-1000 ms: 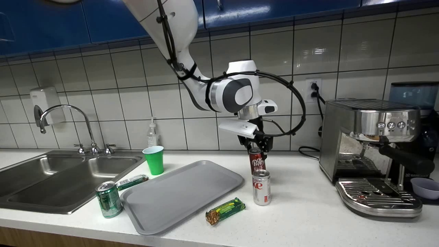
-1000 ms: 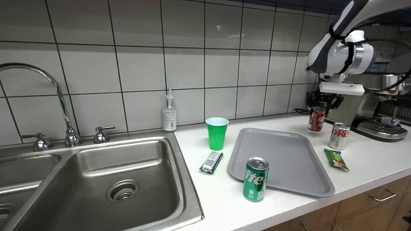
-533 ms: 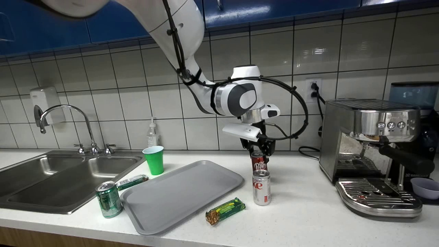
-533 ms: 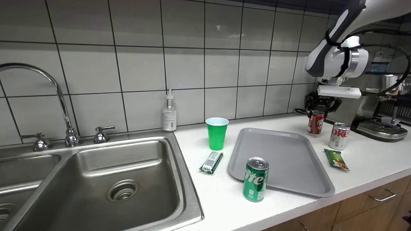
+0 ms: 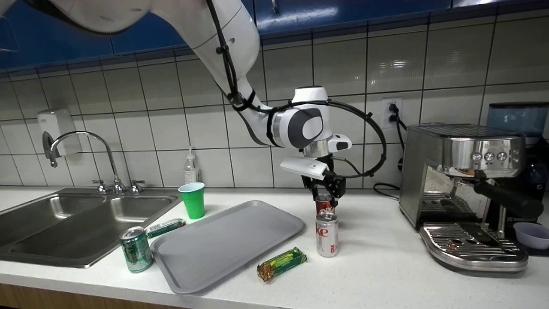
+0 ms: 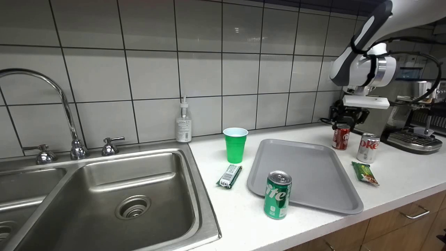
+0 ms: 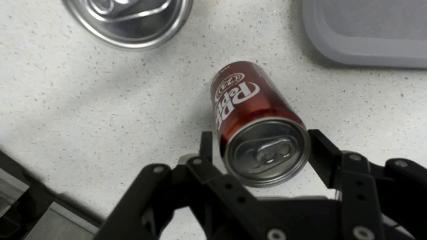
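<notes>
A dark red Dr Pepper can (image 7: 267, 96) stands between the two fingers of my gripper (image 7: 259, 143). In the wrist view a strip of counter shows between the can and the left finger (image 7: 206, 145). The right finger (image 7: 325, 156) sits close against the can's rim; whether it touches I cannot tell. The jaws are open around the can's upper part. In both exterior views the gripper (image 6: 343, 124) reaches down from above, and the can (image 6: 340, 139) looks upright at the counter. A silver Diet Coke can (image 5: 327, 236) stands just in front, hiding the red can's lower part.
The grey tray (image 5: 227, 244) lies beside the cans. Around it are a green snack bar (image 5: 283, 262), a Sprite can (image 6: 277, 195), another wrapped bar (image 6: 230, 176) and a green cup (image 6: 235, 148). A coffee machine (image 5: 463, 159) and a sink (image 6: 104, 188) stand at opposite ends.
My gripper and the Dr Pepper can have come down together and slightly back toward the wall. Lately the jaws have parted a little. The other objects have stayed put.
</notes>
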### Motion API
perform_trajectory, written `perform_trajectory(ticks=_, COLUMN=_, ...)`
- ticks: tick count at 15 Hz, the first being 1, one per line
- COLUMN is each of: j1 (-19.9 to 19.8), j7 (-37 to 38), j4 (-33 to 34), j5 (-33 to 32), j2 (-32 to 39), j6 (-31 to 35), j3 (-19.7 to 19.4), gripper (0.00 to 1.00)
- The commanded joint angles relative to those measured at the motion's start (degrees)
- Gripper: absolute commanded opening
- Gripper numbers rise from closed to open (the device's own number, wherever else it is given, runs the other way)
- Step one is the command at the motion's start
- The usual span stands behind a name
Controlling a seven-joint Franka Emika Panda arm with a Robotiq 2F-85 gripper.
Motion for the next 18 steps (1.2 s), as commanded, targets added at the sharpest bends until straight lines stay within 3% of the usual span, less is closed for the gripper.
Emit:
perform_trajectory(ticks=1, j1=-0.58, j7=1.19, j4=2.94, j5=-0.47, j2=0.40, j6=-2.47, j3=-0.03, gripper=1.00)
perform_trajectory(ticks=18, j1=-0.57, j7=-0.35, j4=-3.96, j5=0.45, j2=-7.96, j6=-0.02, j3=0.79, gripper=1.00)
